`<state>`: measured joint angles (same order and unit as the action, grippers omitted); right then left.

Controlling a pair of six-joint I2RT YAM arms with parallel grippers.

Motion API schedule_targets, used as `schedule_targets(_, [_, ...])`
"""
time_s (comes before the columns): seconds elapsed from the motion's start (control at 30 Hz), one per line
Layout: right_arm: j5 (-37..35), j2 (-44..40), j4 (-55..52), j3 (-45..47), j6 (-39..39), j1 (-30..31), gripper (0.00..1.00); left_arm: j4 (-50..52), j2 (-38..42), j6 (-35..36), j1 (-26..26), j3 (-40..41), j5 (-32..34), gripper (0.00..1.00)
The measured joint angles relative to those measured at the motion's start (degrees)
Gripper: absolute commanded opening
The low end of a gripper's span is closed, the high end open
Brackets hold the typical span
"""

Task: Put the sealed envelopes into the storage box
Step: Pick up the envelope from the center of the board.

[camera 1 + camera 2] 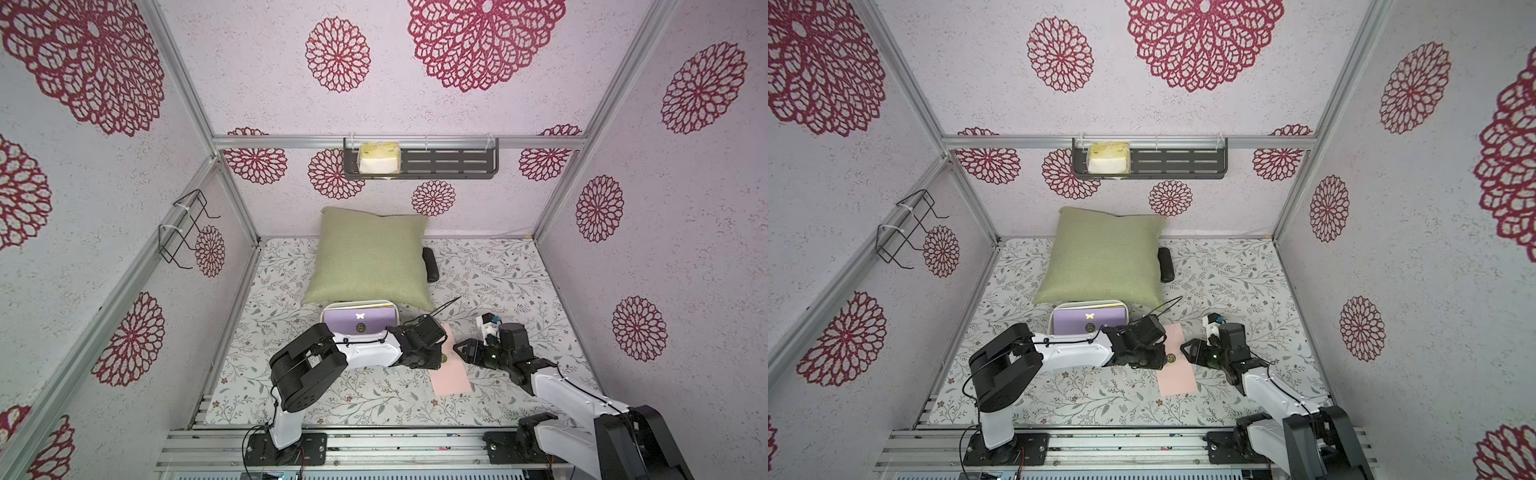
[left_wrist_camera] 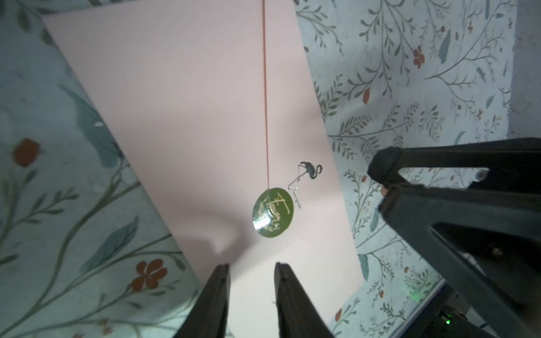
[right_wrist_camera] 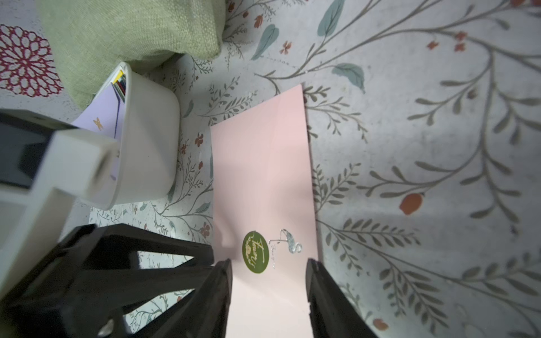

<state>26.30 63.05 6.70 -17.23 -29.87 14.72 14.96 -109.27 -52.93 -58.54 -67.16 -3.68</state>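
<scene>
Well, my left claw (image 2: 251,269) hangs parted and empty over the pink envelope (image 2: 190,102); my right claw (image 3: 269,261) gapes empty there too. That envelope lies flat on the table (image 3: 409,117), just beside the white box (image 3: 152,140), which already holds the lilac envelope (image 1: 359,322) and others. Only this one is left, I reckon.

Mock-home robot test cell, lab rig.
Silver aluminium extrusion frame (image 1: 291,142) w/ pale wall panels printed w/ red flower medallions (image 1: 337,54); leaf-print table cover (image 1: 498,274), square sage-green fabric cushion (image 1: 365,257), dark slotted metal wall shelf (image 1: 449,164); two white-and-black robot arms (image 1: 365,353) bolted to a ribbed metal base rail (image 1: 395,446).
</scene>
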Motion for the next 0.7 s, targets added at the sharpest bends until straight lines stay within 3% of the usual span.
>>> schedule_targets(0.13, [-1.6, 0.5, -0.2, 0.0, 0.5, 0.0, 0.48, 0.6, 2.2, 0.2, 0.0, -0.8, 1.4, 0.38])
schedule_targets(0.23, [-2.4, 1.5, -0.2, 0.0, 0.9, -0.1, 0.48, 0.8, 2.2, -0.3, 0.0, -1.1, 1.6, 0.31])
schedule_targets(0.7, [-3.2, 4.3, -0.2, 0.0, 1.4, -0.1, 0.48, 1.2, -1.8, -1.6, 0.0, -1.0, 0.7, 0.22])
